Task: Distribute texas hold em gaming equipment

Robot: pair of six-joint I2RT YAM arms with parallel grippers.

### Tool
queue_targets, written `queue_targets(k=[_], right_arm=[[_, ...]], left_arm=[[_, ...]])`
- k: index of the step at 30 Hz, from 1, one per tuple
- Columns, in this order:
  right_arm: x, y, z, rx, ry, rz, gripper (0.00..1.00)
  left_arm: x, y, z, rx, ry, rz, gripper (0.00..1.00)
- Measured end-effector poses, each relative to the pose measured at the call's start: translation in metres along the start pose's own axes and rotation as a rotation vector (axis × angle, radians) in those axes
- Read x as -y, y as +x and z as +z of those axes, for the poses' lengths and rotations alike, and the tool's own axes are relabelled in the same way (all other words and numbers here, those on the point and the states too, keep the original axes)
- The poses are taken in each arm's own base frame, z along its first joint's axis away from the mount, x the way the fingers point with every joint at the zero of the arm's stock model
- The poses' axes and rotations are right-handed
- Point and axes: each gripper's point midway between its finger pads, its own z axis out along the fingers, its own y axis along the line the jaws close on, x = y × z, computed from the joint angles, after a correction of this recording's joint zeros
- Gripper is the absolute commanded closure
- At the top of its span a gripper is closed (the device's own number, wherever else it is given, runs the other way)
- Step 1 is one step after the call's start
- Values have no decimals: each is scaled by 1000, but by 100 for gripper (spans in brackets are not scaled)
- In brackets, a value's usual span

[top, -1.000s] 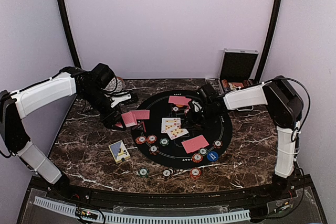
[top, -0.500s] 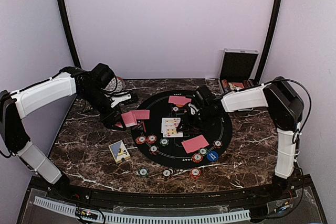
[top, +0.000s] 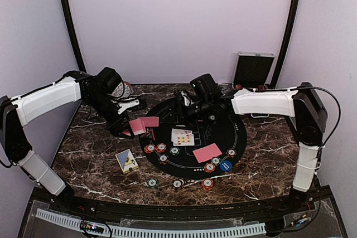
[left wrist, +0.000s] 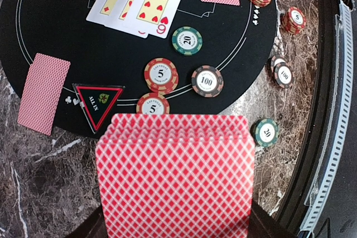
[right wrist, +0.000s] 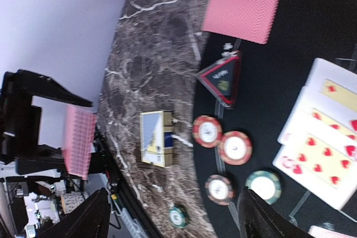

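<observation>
My left gripper [top: 128, 129] is shut on a stack of red-backed playing cards [left wrist: 175, 176], held just left of the round black mat [top: 237, 132]. Three face-up cards [top: 182, 136] lie fanned at the mat's middle. Single red-backed cards lie at the mat's left edge [top: 149, 121] and near right [top: 206, 152]. Poker chips [top: 161, 147] sit along the mat's near rim, with three more [top: 177, 184] on the marble in front. My right gripper [top: 183, 110] hovers open over the far part of the mat, its jaws wide with nothing between them [right wrist: 173, 215].
A blue and yellow card box [top: 127, 160] lies on the marble left of the mat. A black triangular "ALL IN" marker [left wrist: 99, 104] sits at the mat's left rim. The silver case [top: 252, 69] stands open at the back right corner.
My right gripper has opened and pulled away from the face-up cards toward the far left of the mat. The left arm and its stack have not moved.
</observation>
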Motion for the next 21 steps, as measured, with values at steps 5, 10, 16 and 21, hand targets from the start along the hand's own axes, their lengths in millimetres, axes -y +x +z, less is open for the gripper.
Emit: queue_targets(k=[5,10,16,21], right_arm=[[-44,14,27,-60,-139,-15,20],[-53,27,45,-111,-210,24,20],[-66,23,46,-112,-281,51,21],[-76,23,47,-116,-326,53,23]], left_arm=[[0,-2,-1,8,3,2,100],[1,-3,-1,10,5,2,100],[1,-3,-1,11,6,2,100],[1,-3,-1,11,6,3,100]])
